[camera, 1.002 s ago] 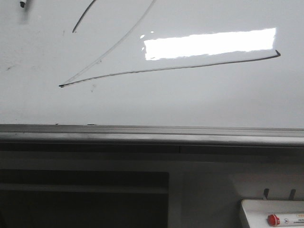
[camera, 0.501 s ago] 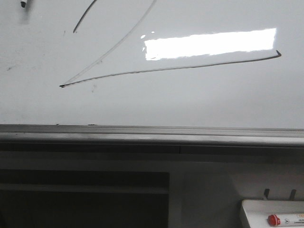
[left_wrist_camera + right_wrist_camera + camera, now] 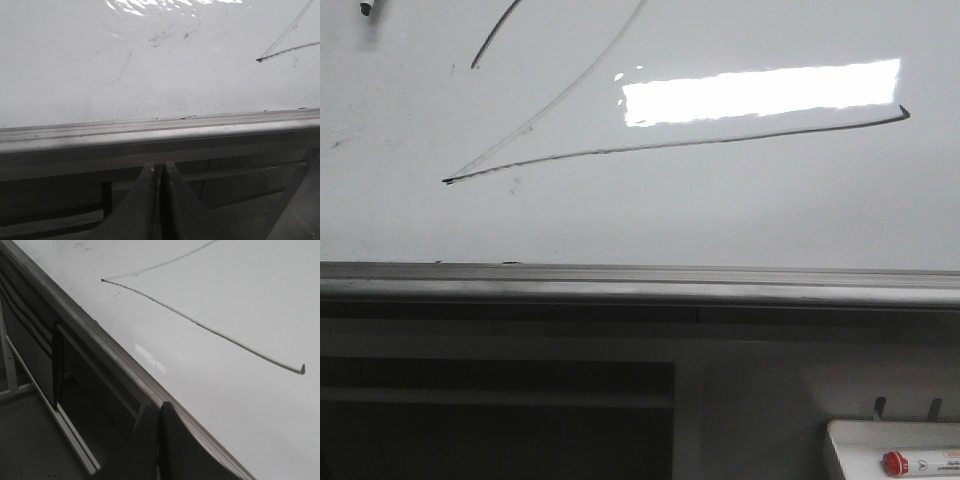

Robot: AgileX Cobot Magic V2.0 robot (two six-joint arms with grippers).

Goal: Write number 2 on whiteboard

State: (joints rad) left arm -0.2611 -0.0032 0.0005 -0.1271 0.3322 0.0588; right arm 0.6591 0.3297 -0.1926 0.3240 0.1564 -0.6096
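Note:
The whiteboard fills the upper front view, glossy white with a bright rectangular glare. The number 2 is drawn on it in thin black line: a long diagonal meets a long base stroke at a sharp corner at the left. Its corner shows in the left wrist view and its strokes in the right wrist view. My left gripper is shut and empty, below the board's grey bottom rail. My right gripper is shut and empty beside the rail. Neither gripper shows in the front view.
A small white tray with a red-capped marker sits at the lower right under the board. A dark recess lies below the rail at the left. A short separate black stroke and a dark mark are at the board's top left.

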